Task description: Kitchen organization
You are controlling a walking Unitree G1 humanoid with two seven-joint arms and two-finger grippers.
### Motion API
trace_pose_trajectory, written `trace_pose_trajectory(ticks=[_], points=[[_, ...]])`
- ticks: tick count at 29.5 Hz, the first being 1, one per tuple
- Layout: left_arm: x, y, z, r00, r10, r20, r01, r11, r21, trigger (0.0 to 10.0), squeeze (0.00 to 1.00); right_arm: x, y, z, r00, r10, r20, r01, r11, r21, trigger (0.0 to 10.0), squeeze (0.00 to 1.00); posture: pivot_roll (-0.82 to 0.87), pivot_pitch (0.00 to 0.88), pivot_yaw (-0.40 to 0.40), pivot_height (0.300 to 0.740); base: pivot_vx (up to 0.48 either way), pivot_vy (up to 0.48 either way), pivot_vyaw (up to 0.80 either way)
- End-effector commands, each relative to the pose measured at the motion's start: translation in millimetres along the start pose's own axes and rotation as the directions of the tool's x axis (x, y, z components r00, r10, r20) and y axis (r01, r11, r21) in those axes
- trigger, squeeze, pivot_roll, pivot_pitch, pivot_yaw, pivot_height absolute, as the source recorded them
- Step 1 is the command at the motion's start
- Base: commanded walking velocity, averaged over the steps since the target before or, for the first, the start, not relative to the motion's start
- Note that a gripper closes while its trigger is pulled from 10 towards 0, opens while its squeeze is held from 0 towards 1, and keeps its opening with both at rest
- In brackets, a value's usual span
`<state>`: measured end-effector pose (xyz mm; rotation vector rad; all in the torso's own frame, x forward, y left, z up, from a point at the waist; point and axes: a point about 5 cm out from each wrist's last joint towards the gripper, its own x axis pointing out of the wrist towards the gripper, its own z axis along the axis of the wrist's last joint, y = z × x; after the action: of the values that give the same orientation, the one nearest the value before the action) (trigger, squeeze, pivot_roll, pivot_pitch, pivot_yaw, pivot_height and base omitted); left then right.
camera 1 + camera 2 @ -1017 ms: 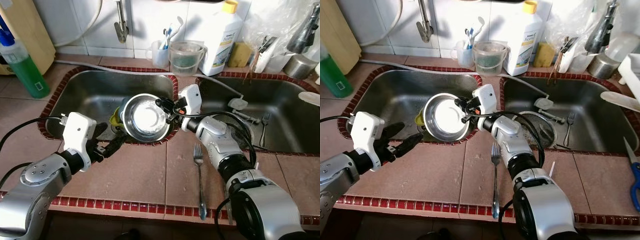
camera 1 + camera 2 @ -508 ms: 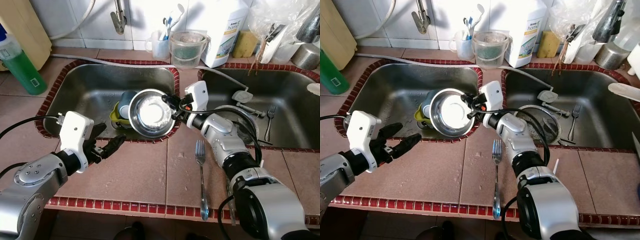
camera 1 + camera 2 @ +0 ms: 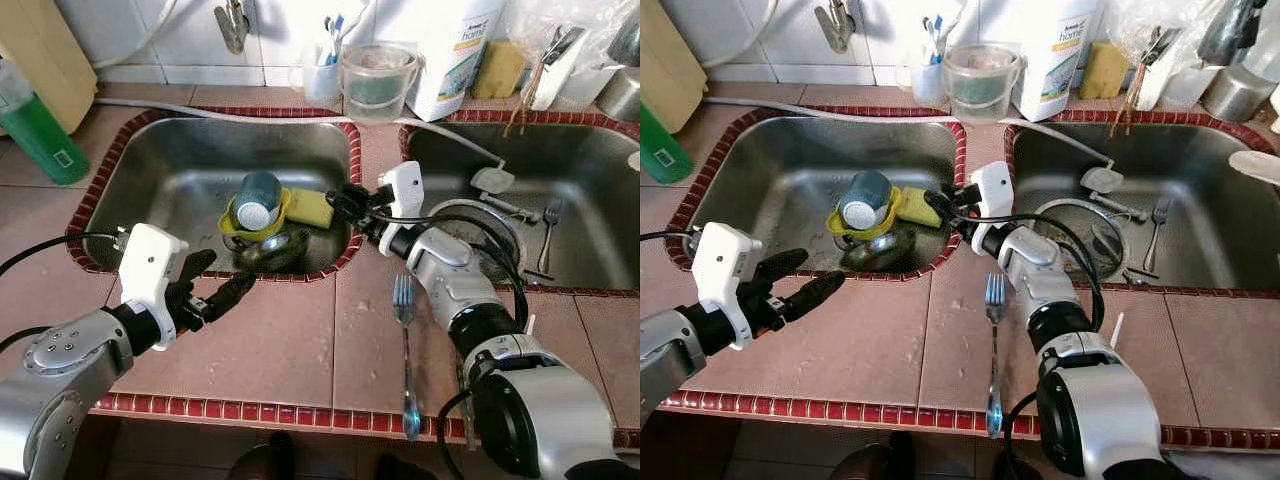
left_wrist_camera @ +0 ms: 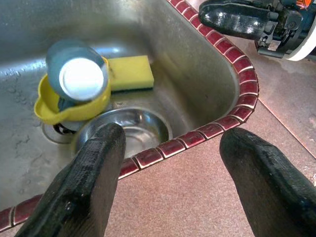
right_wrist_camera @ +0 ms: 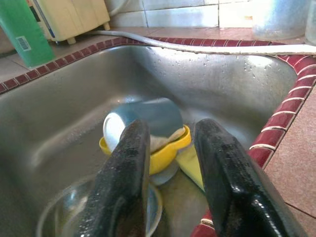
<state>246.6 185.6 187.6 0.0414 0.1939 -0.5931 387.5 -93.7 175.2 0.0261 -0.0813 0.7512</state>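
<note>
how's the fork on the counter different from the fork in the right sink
The fork on the counter lies flat on the brown tiles beside the right arm, tines pointing toward the sinks; the fork in the right sink rests down in the steel basin among other utensils. The counter fork shows its full length and looks longer in the picture; the sink fork looks smaller and sits farther back. Both are silver metal.

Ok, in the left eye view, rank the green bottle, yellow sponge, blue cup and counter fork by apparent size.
1. Long steel fork on the tiled counter.
2. Green plastic bottle, partly cut off by the frame, so its rank is unsure.
3. Blue cup lying in the yellow bowl.
4. Yellow rectangular sponge, close to the cup.
</note>
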Motion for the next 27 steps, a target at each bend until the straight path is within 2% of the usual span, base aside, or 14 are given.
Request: trace_pose_trajectory(ticks=[1,5,12,13,14,22,23,27], points=[[-2.4,-0.9,1.7,1.0,0.004,-0.001,-0.004,1.0,0.009,10.0,0.0,0.3,-1.8,2.2,1.0,-0.003,0.004,0.003,1.0,0.009,10.0,1.0,0.08,0.261,0.059,0.74,0.0,0.0,0.0],[1.1,-1.7,1.5,1.0,-0.001,0.008,0.001,1.0,0.004,10.0,0.0,0.6,-6.1,11.8,1.0,-0.011,0.03,0.011,1.0,-0.016,10.0,1.0,0.07,0.251,0.053,0.74,0.0,0.0,0.0],[9.3,-1.3,3.3,1.0,-0.005,0.03,0.005,1.0,-0.001,10.0,0.0,0.8,-16.8,40.4,0.99,-0.049,0.136,0.058,0.996,-0.061,10.0,1.0,0.04,0.226,0.048,0.74,0.0,0.0,0.0],[11.5,-1.6,4.1,0.999,-0.008,0.035,0.008,1.0,-0.001,10.0,0.0,1.2,-19.7,49.7,0.984,-0.059,0.171,0.069,0.996,-0.053,10.0,0.62,0.04,0.221,0.046,0.74,0.0,0.0,0.0],[12.7,-2.1,4.6,0.999,-0.011,0.04,0.011,1.0,-0.001,10.0,0.0,1.5,-20.7,55.5,0.98,-0.058,0.189,0.071,0.996,-0.062,10.0,0.0,0.04,0.216,0.044,0.74,0.0,0.0,0.0],[20.9,-0.6,8.2,0.997,-0.01,0.072,0.01,1.0,0.005,10.0,0.0,1.4,-20.3,78.5,0.964,-0.047,0.262,0.083,0.988,-0.128,10.0,0.0,0.02,0.184,0.025,0.74,0.0,0.0,0.0],[23.7,0.6,10.0,0.996,-0.003,0.089,0.003,1.0,0.008,10.0,0.0,0.7,-18.1,81.6,0.962,-0.053,0.27,0.102,0.98,-0.169,10.0,0.0,0.02,0.172,0.017,0.74,0.0,0.0,0.0],[31.6,2.6,14.1,0.992,0.014,0.128,-0.016,1.0,0.016,10.0,0.0,-1.9,-17.4,84.1,0.956,-0.104,0.274,0.169,0.96,-0.226,10.0,0.0,0.01,0.143,0.002,0.74,0.0,0.0,0.0]])
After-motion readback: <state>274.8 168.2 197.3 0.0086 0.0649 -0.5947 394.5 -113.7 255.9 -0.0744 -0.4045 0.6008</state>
